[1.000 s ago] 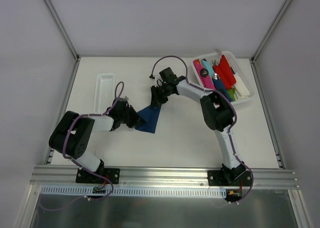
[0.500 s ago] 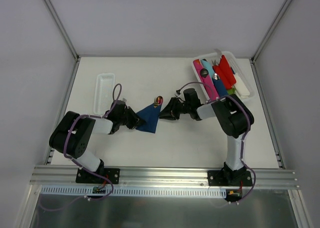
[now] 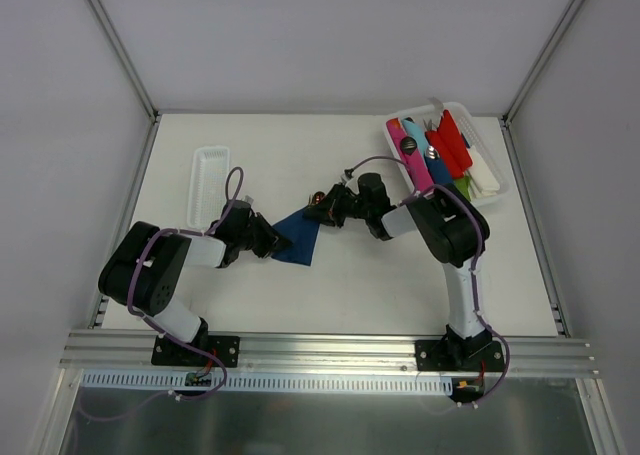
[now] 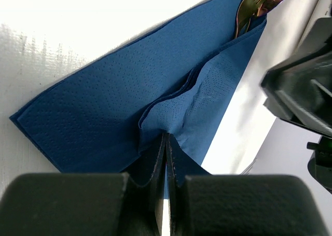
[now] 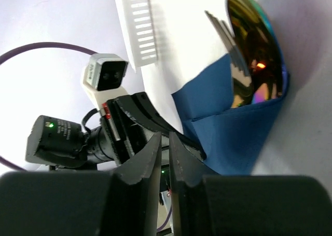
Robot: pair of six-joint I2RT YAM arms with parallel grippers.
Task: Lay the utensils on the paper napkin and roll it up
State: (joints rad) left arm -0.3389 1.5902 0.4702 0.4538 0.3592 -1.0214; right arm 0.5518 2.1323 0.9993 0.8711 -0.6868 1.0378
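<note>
We see bright, even overhead light with soft shadows, glare blowing out the table in both wrist views, and blurred near fingers.

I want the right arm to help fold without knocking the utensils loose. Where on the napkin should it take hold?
Probably the paper napkin's folded edge just below the utensils, coming from its free right side. Their heads poke out of the top corner, so a grip lower down avoids them. The left gripper already pinches the opposite corner, and the right gripper looks nearly shut and empty.
</note>
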